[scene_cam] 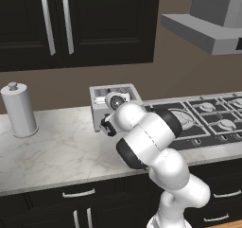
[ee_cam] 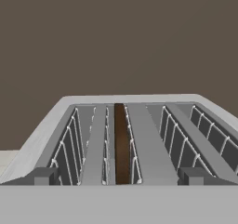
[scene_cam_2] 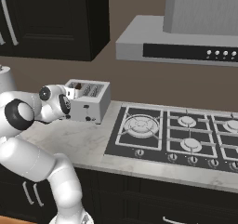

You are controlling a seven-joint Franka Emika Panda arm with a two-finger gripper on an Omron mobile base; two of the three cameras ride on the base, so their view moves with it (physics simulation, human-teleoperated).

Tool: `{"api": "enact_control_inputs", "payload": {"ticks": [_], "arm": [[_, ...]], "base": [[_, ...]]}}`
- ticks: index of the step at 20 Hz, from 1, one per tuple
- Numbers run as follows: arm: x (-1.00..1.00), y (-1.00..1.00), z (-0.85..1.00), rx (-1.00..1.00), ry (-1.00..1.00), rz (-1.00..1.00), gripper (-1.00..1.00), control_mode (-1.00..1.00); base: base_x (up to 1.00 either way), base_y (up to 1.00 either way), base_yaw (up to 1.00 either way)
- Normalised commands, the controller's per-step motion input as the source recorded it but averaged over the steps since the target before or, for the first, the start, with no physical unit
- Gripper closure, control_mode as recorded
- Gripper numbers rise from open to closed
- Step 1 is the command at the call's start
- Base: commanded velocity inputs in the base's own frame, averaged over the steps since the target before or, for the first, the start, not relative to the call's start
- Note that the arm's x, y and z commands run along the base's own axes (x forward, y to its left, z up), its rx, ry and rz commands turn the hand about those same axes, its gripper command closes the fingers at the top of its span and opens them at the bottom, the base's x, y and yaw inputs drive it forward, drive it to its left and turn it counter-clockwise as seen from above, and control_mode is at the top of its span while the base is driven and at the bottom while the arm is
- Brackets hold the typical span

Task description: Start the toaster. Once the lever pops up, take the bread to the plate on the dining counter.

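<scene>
Now claw at toaster (scene_cam_2: 89, 103) top, by front edge.
Bread (ee_cam: 122, 144) in 2nd slot from left, just ahead of claw; claw looks open.

The white arm rises from the base, bends at a dark elbow joint and reaches forward. Its wrist is level and the hand (scene_cam: 109, 126) points ahead. The hand view shows the fingers set wide apart, so the gripper looks open.

Toaster (scene_cam_2: 95, 102): we saw silver-grey, with small black knobs.
Bread (ee_cam: 122, 144): we found it dark brown.
Worktop (scene_cam: 52, 149): white-grey marbled.
Canister (scene_cam: 19, 109): white.
Cabinets (scene_cam: 94, 23): black, we noted, with silver handles.
Wall (ee_cam: 119, 37): brown.
</scene>
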Motion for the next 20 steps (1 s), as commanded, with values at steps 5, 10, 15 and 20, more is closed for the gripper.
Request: {"api": "enact_control_inputs", "payload": {"ticks": [5,10,15,20], "arm": [[0.00,0.00,0.00,0.00,0.00,0.00,-1.00,-1.00],[0.00,0.00,0.00,0.00,0.00,0.00,-1.00,-1.00],[0.00,0.00,0.00,0.00,0.00,0.00,-1.00,-1.00],[0.00,0.00,0.00,0.00,0.00,0.00,-1.00,-1.00]], "base": [[0.00,0.00,0.00],[0.00,0.00,0.00],[0.00,0.00,0.00],[0.00,0.00,0.00]]}}
